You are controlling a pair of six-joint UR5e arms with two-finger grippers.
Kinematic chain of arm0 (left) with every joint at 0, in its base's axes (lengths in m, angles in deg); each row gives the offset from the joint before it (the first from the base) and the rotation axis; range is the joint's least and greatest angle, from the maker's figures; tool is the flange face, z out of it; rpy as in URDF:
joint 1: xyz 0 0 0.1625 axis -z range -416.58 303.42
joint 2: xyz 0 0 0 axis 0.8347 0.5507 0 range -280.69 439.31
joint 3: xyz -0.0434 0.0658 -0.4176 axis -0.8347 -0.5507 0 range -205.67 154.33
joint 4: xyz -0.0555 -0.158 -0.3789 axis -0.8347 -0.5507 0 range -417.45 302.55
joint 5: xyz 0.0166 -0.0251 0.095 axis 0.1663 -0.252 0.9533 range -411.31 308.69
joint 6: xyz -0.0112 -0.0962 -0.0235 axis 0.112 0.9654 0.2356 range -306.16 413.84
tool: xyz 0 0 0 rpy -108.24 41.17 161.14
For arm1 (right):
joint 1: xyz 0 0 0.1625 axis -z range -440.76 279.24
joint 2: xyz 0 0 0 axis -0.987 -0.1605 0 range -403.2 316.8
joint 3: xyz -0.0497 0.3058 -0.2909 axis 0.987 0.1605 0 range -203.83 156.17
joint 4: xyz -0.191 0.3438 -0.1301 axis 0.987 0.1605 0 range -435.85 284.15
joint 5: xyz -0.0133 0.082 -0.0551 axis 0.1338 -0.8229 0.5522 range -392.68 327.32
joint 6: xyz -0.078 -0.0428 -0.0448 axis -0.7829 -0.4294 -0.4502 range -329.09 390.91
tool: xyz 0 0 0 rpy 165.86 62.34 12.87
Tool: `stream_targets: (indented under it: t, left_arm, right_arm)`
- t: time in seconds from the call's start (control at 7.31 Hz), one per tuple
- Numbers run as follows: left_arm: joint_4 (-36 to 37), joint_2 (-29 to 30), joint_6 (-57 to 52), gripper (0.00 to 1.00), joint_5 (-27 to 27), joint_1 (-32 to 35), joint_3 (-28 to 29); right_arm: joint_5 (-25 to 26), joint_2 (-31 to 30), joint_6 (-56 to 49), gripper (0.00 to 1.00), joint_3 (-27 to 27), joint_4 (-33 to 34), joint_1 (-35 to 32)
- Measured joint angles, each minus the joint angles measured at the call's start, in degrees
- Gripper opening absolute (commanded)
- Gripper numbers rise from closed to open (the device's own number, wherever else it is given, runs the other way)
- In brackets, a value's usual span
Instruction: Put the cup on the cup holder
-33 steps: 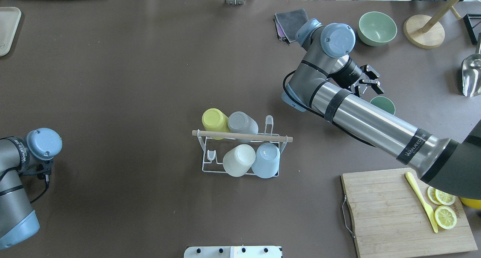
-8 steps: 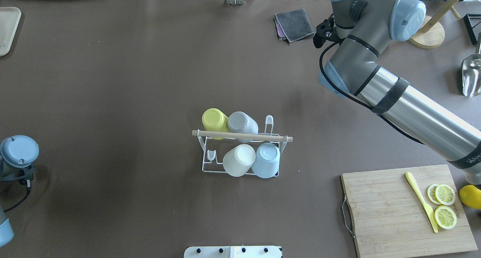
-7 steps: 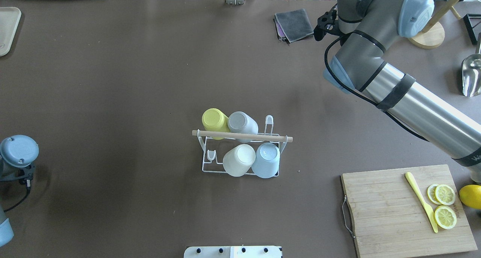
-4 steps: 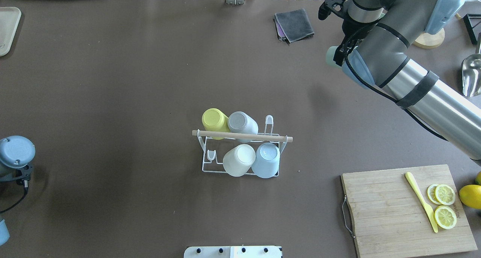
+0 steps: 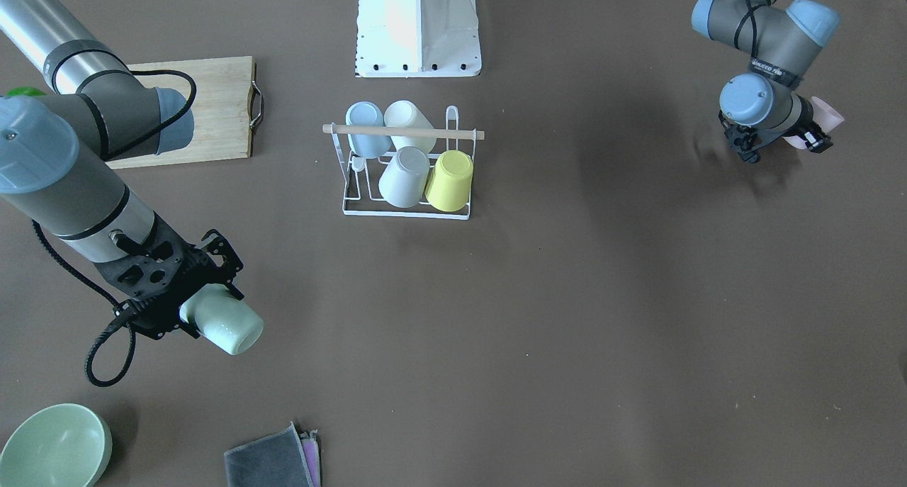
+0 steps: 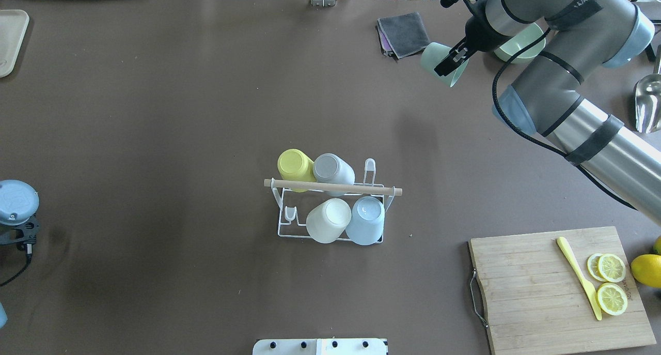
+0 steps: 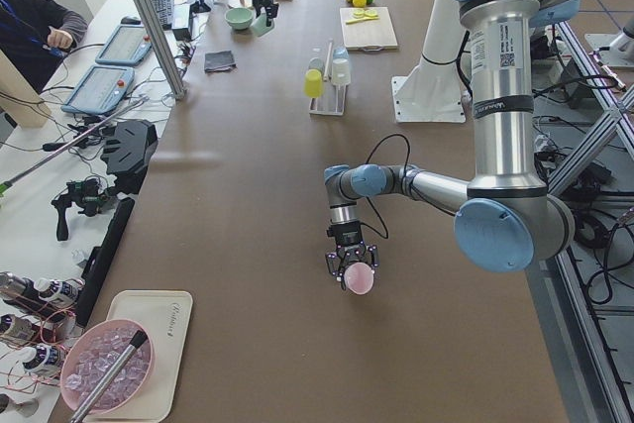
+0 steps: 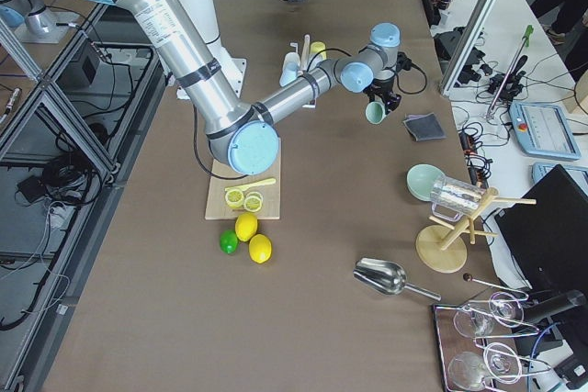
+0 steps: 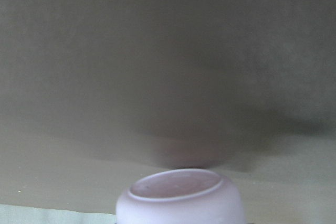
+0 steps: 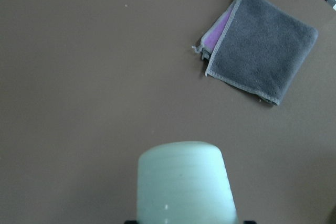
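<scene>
R gripper (image 5: 202, 304) clamped on green cup (image 5: 225, 325), held clear of bench nr far right corner, by grey cloth (image 5: 273, 458). Cup lies sideways, prob. for tipping onto a free prong. Cup holder (image 5: 443, 133) sits mid-bench, well apart, 4 cups on. L gripper (image 7: 352, 269) grips pink cup (image 7: 358, 280) nr left edge, likely awaiting its turn.

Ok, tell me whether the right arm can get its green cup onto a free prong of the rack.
Probably yes. The right gripper holds the green cup above the table, nothing stands between it and the cup holder, and the prong at its far right corner is empty.
</scene>
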Motion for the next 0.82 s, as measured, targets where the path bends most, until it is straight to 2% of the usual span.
stream_targets:
  t: [0.41, 0.82]
  left_arm:
    - [0.25, 2.48, -1.3, 0.73, -0.04, 5.87, -1.81]
    - [1.37, 9.02, -1.31, 0.71, -0.48, 12.79, -3.83]
  right_arm:
    - [0.73, -2.75, 13.03, 0.45, 0.32, -20.99, -0.78]
    - [3.85, -7.9, 19.72, 0.45, 0.54, -41.0, -0.67]
